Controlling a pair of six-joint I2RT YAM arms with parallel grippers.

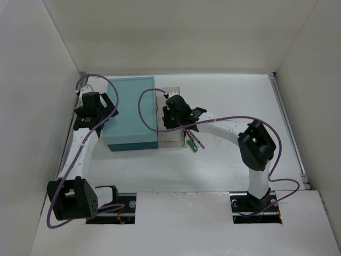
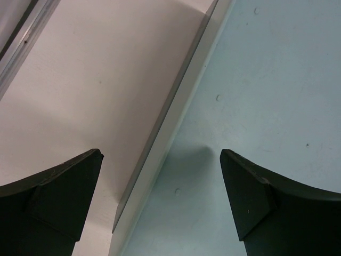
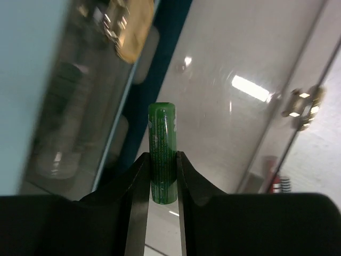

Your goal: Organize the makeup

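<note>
The right gripper (image 3: 162, 160) has its 2 black fingers pressed against a small dark-green cylindrical tube (image 3: 162, 128). It pinches the tube near the lower end, and the rounded top sticks out upright past the fingertips. From above, this gripper (image 1: 177, 114) hangs over a clear see-through box (image 1: 170, 96) that sits on the white table (image 1: 224, 160), touching the right side of the big teal rectangular box (image 1: 132, 113). Gold-coloured metal fittings (image 3: 128, 26) show at the clear box's edges in the right wrist view.

More makeup lies on the table just beyond the clear box's near right corner: a second green tube (image 1: 192, 144) and, just beside it, some thin pencils (image 1: 199, 140) too small to tell apart.

The left gripper (image 2: 160, 160) is spread wide with nothing between its fingers. It sits over the left edge of the teal box, with 1 finger (image 2: 58, 186) above the bare table and the other above the teal top. From above, the left gripper (image 1: 101, 109) is at the box's left side, well apart from the right one.
</note>
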